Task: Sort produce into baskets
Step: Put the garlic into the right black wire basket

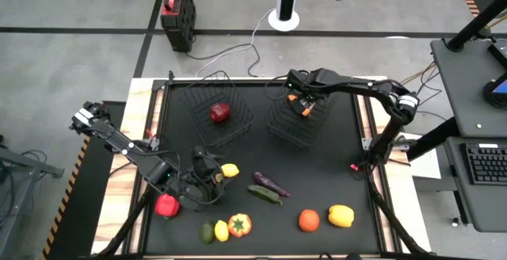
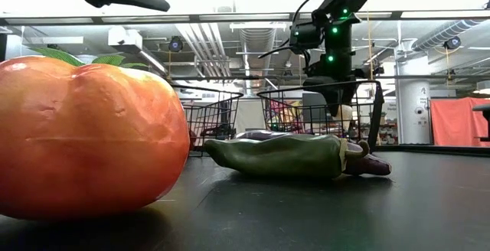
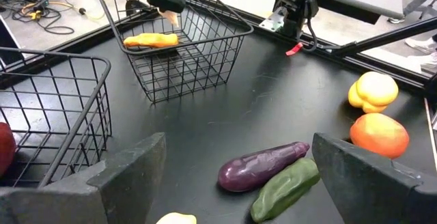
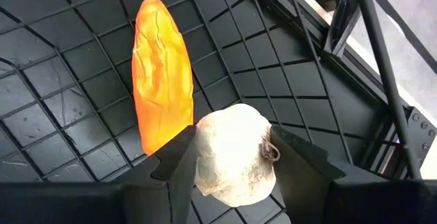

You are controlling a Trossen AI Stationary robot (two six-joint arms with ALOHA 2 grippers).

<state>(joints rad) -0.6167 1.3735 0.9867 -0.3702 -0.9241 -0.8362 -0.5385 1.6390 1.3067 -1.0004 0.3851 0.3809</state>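
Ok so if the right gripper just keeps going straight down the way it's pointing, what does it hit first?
Probably the carrot. The right gripper, shut on the garlic, points down into the right basket, and the carrot lies on its floor just beside the garlic's line. It might land on bare mesh instead; depth is unclear.

The black tabletop (image 1: 333, 149) carries two wire baskets (image 1: 220, 111) (image 1: 295, 117) at its far side. Nearer lie a lemon (image 1: 230, 170), eggplant (image 1: 272, 183), green chili pepper (image 1: 264, 194), red pepper (image 1: 167, 205), orange fruit (image 1: 308, 220), yellow pepper (image 1: 341, 215), and what may be a lime (image 1: 207, 232).
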